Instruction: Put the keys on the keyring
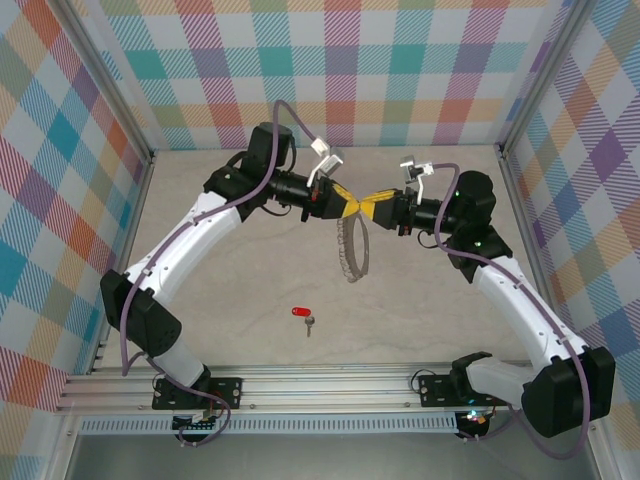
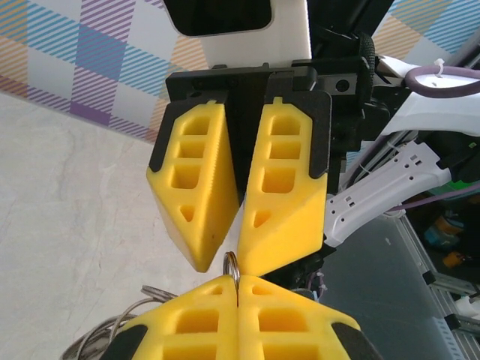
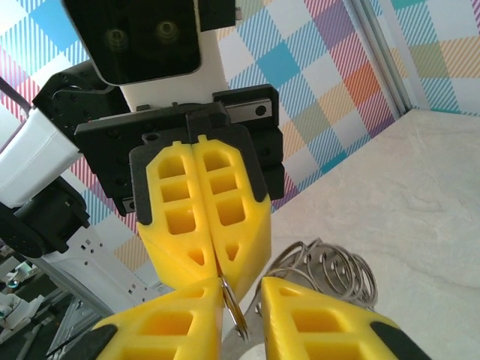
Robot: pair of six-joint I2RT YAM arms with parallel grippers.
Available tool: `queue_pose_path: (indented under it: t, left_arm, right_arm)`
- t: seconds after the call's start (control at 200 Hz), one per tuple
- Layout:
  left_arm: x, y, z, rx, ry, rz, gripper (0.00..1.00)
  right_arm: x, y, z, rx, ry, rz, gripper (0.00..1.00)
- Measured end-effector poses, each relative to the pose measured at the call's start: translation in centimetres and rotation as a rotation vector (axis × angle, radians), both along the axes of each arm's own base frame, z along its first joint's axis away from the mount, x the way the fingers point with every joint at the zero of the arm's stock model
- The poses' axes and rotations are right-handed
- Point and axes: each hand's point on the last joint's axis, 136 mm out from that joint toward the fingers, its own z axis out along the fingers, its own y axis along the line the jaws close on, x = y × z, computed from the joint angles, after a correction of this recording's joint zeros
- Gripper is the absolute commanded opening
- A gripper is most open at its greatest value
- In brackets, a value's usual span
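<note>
The keyring (image 1: 352,255), a grey metal ring fringed with small loops, hangs in mid-air between the two arms. My left gripper (image 1: 353,205) is shut on one small loop (image 2: 232,264) at the ring's top; the rest of the keyring (image 2: 112,330) dangles below it. My right gripper (image 1: 367,205) meets it tip to tip. In the right wrist view its jaws (image 3: 241,289) stand slightly apart around that same loop (image 3: 238,311), which rests against one finger (image 3: 187,315). The key (image 1: 303,314), grey-headed with a short silver blade, lies beside a red tag on the table nearer the arm bases.
Checked walls close in the table at the back and on both sides. An aluminium rail (image 1: 330,385) runs along the near edge by the arm bases. The pale tabletop (image 1: 420,320) spreads around the key.
</note>
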Motion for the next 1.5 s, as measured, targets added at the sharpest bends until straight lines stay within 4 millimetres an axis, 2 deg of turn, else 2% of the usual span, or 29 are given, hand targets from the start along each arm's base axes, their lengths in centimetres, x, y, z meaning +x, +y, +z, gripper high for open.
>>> queue_pose_path:
  t: [0.175,0.34,0.435,0.485,0.555,0.735,0.78,0.985,1.12,1.195,1.37,1.5]
  left_arm:
    - [0.1,-0.2,-0.1,-0.001,0.001,-0.012,0.0]
    - [0.2,-0.2,-0.2,-0.001,0.001,-0.015,0.0]
    - [0.2,-0.2,-0.1,-0.002,0.002,-0.016,0.0]
    - [0.2,-0.2,-0.1,-0.002,0.004,-0.017,0.0]
    - [0.2,-0.2,0.0,-0.003,0.002,-0.017,0.0]
    - [0.3,-0.2,-0.2,0.002,0.009,-0.016,0.0]
    - [0.3,-0.3,-0.2,0.003,0.009,-0.016,0.0]
    - [0.3,-0.3,-0.1,0.003,0.011,-0.012,0.0]
    - [0.9,-0.4,-0.1,0.012,0.02,0.024,0.29]
    - [1.4,-0.4,0.2,-0.002,-0.002,0.048,0.36]
    - [2.4,0.6,0.1,-0.024,-0.001,0.14,0.4]
    - [3.2,1.4,0.1,-0.047,0.004,0.219,0.35]
  right_arm:
    - [0.0,0.1,-0.1,0.0,0.003,0.008,0.17]
    - [-0.3,0.1,0.1,0.005,-0.01,0.025,0.0]
    - [-0.3,0.1,0.2,0.006,-0.011,0.031,0.0]
    - [-0.4,0.1,0.2,0.007,-0.014,0.033,0.09]
    - [-0.3,0.1,0.2,0.008,-0.018,0.036,0.12]
    - [-0.2,0.1,0.1,0.007,-0.015,0.043,0.08]
    - [-0.3,0.2,0.1,0.007,-0.016,0.044,0.0]
    - [-0.2,0.1,0.0,0.011,-0.028,0.041,0.0]
    - [0.2,-0.1,-0.6,0.018,-0.041,-0.002,0.0]
    - [0.5,-0.3,-1.3,0.019,-0.022,-0.03,0.0]
    - [1.3,-0.6,-1.1,0.036,-0.024,-0.081,0.0]
    - [1.7,-0.9,-0.2,0.072,-0.05,-0.119,0.0]
